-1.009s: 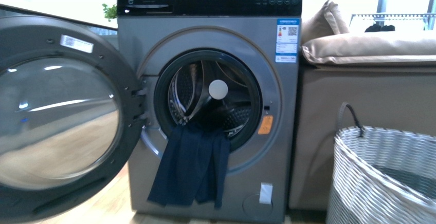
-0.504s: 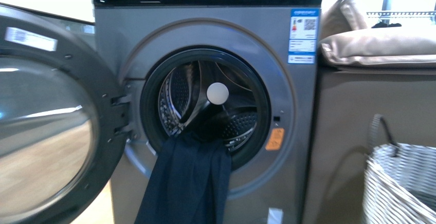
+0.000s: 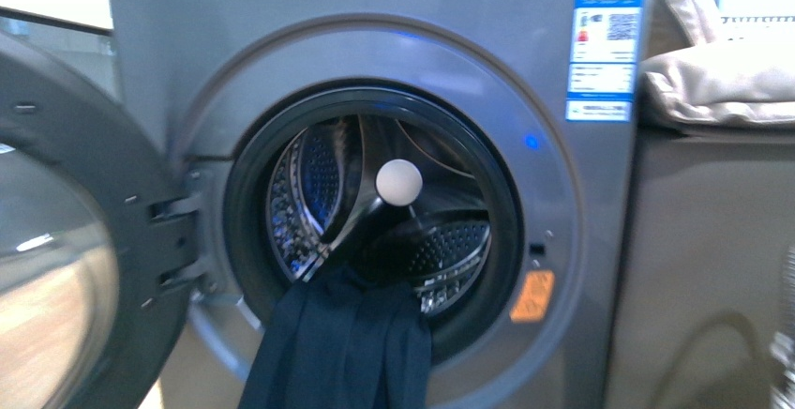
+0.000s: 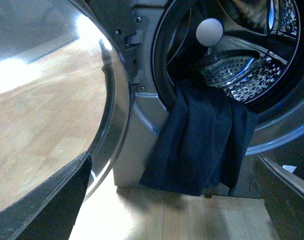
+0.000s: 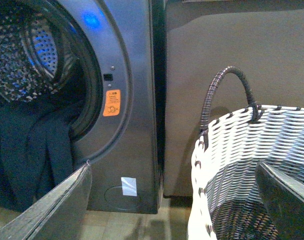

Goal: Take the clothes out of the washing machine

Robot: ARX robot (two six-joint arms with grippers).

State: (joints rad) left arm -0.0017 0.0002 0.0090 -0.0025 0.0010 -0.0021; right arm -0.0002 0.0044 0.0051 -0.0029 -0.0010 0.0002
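The silver-grey washing machine fills the front view, its round door swung open to the left. A dark navy garment, the clothes, hangs limp out of the drum opening over the lower rim; it also shows as the clothes and the clothes. A white ball sits inside the perforated drum. My left gripper is open, low and short of the hanging cloth. My right gripper is open, between the machine's right side and the basket. Neither arm appears in the front view.
A white-and-grey woven basket with a dark handle stands right of the machine, before a brown sofa side. Beige cushions lie on top. The open door's glass stands close on the left. Wooden floor lies below.
The machine has grown larger and closer in the front view over the last second; the basket has slid almost out of frame on the right. The garment hangs as before.
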